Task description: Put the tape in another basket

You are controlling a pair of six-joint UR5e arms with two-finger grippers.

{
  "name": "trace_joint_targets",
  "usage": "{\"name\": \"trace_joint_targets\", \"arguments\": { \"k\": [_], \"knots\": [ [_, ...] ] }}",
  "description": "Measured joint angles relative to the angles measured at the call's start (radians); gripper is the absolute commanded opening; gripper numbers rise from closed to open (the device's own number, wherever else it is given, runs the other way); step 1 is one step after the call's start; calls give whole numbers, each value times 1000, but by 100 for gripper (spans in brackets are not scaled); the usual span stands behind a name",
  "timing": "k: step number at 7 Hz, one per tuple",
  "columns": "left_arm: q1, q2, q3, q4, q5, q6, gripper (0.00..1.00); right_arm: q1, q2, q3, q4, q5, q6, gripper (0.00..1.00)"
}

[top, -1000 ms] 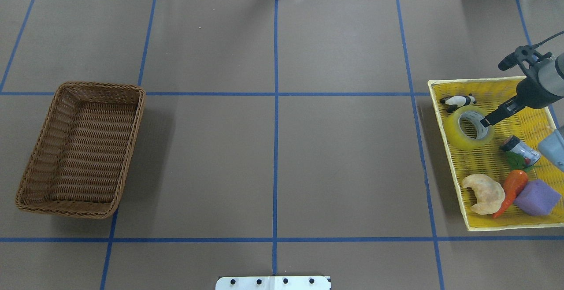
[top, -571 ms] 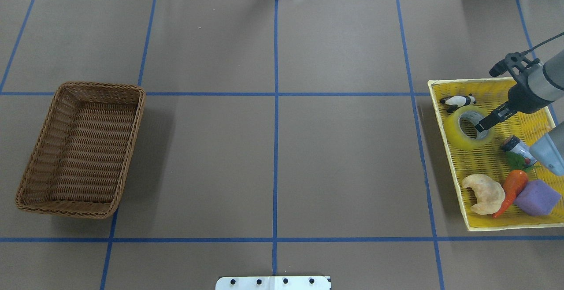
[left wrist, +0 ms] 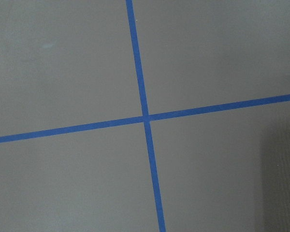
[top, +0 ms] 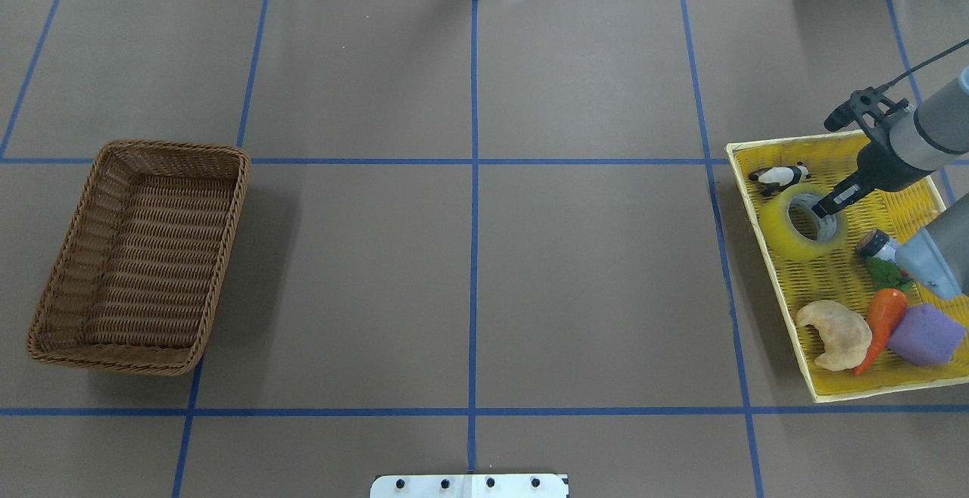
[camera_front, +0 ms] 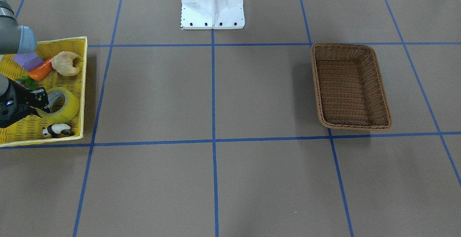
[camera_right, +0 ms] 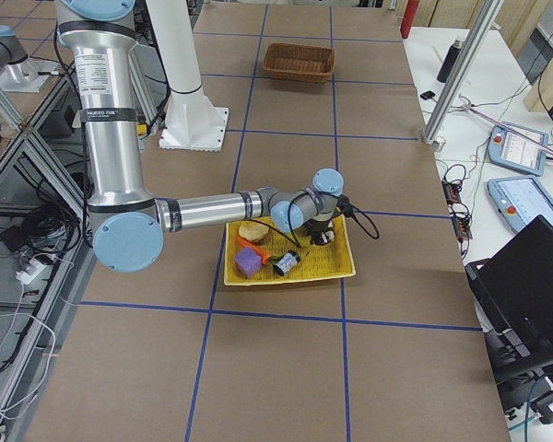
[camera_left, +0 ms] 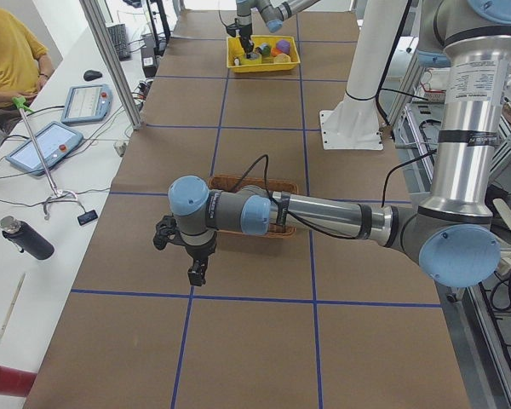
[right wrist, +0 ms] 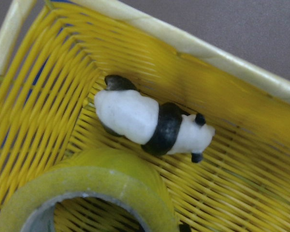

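Tape: the tape (top: 780, 222) is inside the yellow woven tray (top: 833, 278), on the robot's right side of the table, just beside a toy panda (right wrist: 152, 123).
Right gripper: the right gripper (top: 825, 206) is clenched on the wall of the tape, with one finger inside the core.
Wicker basket: the wicker basket (top: 144, 256) stands on the robot's left side, well apart from the tray.
Left gripper: the left gripper (camera_left: 196, 274) hangs over the table near the wicker basket; clenched or released, I cannot tell.
Other things in tray: a croissant (top: 833, 331), a carrot (top: 882, 320), a purple block (top: 925, 335).
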Motion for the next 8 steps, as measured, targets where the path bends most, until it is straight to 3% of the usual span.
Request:
{"name": "trace_joint_targets", "arguments": {
  "k": [4, 8],
  "knots": [
    [0, 1, -13, 0, -1, 0, 98, 97, 19, 106, -13, 20, 3, 0],
    [1, -25, -115, -13, 0, 1, 98, 101, 221, 97, -14, 20, 203, 0]
  ]
}}
